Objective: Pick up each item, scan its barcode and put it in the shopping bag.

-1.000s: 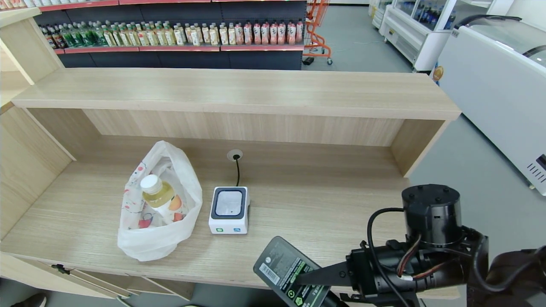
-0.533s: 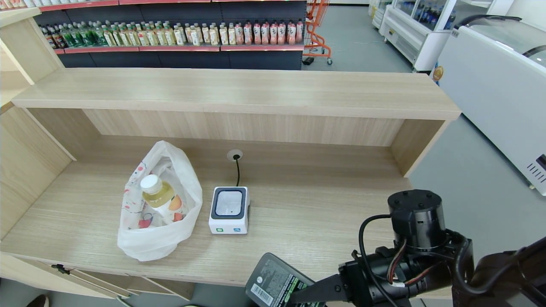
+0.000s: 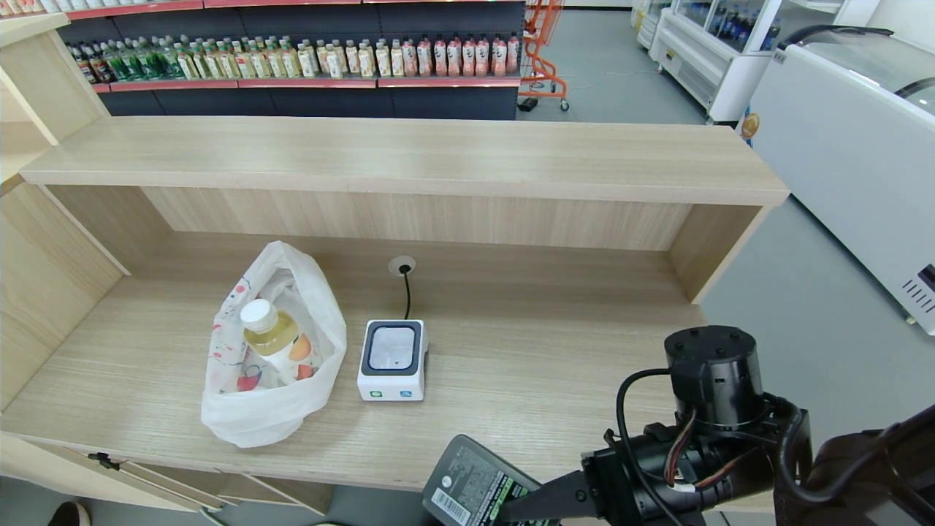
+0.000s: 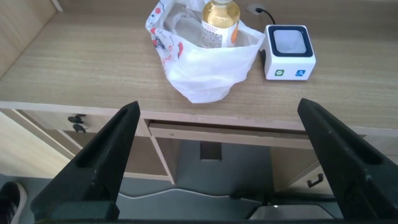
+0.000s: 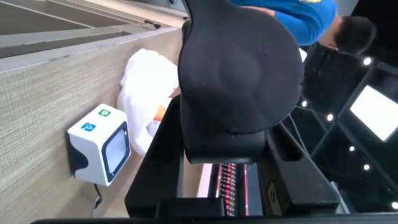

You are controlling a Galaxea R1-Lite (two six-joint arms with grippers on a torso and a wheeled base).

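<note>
Right gripper (image 3: 513, 510) clamped on black pack (image 3: 460, 475); I see bottle (image 3: 274, 340) inside shopping bag (image 3: 263, 416) on desk (image 3: 555, 351); pack at desk's near edge.

Bag (image 3: 272, 413) white w/ red print, scanner (image 3: 392, 376) white, packet (image 3: 471, 482) blk/green

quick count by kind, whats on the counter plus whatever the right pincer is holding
shopping bag: 1
bottle, inside the bag: 1
scanner: 1
black packet, held off the counter's near edge: 1
total: 4
</note>
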